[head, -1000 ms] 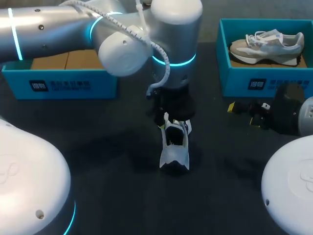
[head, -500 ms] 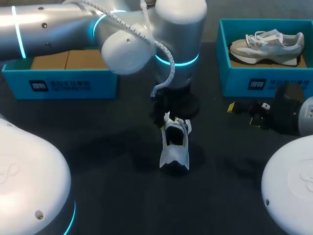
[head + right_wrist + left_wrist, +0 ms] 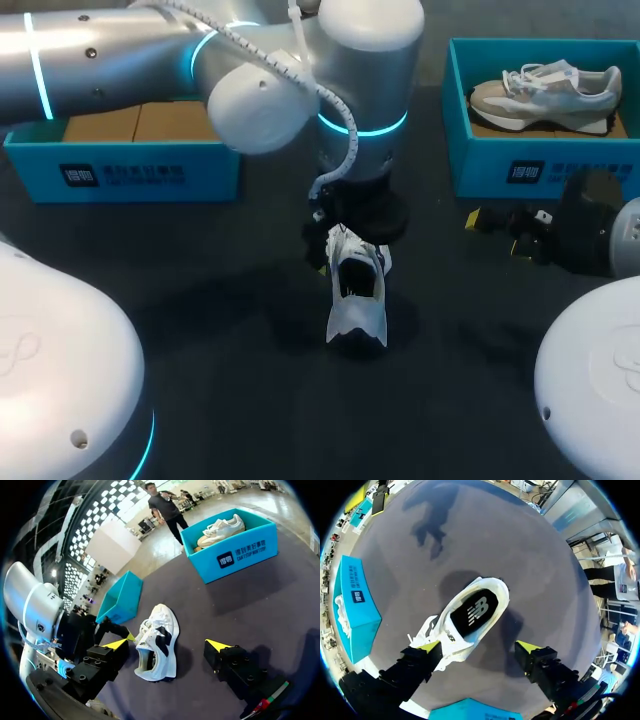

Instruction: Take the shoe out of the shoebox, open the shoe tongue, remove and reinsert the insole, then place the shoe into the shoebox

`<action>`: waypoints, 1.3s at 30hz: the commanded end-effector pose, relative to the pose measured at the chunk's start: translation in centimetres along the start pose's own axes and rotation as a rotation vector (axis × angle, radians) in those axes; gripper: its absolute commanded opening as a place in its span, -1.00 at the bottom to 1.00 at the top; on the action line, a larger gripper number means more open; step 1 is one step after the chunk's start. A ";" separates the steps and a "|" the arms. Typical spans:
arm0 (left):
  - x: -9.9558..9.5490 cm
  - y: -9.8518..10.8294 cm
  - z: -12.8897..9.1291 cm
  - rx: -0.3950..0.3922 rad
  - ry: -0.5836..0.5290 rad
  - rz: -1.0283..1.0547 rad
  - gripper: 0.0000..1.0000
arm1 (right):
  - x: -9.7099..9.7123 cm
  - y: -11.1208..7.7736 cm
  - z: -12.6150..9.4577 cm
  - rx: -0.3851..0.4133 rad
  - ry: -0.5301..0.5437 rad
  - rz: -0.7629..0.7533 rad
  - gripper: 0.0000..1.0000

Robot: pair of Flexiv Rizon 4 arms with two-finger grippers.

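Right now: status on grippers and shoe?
Left gripper open over shoe, one finger beside the laces. Right gripper open, apart, near the shoebox. Shoe on table, dark insole inside. No obstruction seen.

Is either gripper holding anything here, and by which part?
Nothing is held. The left gripper is open over the white shoe, one finger by its laces, the other clear of it. The right gripper is open and empty.
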State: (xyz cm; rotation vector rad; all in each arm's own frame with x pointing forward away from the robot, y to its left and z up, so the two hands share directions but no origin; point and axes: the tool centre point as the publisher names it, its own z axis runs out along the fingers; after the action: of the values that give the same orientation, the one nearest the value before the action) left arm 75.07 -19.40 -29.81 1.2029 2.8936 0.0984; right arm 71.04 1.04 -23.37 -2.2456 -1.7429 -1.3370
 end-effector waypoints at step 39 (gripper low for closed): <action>0.1 0.1 0.0 -0.001 -0.002 0.001 1.00 | -1.5 4.4 0.1 0.347 0.063 0.018 1.00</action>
State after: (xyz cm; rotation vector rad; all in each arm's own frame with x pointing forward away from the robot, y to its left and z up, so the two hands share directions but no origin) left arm 75.07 -19.40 -29.82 1.2028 2.8934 0.0979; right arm 73.97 -0.98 -21.72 -2.2650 -1.7010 -1.4456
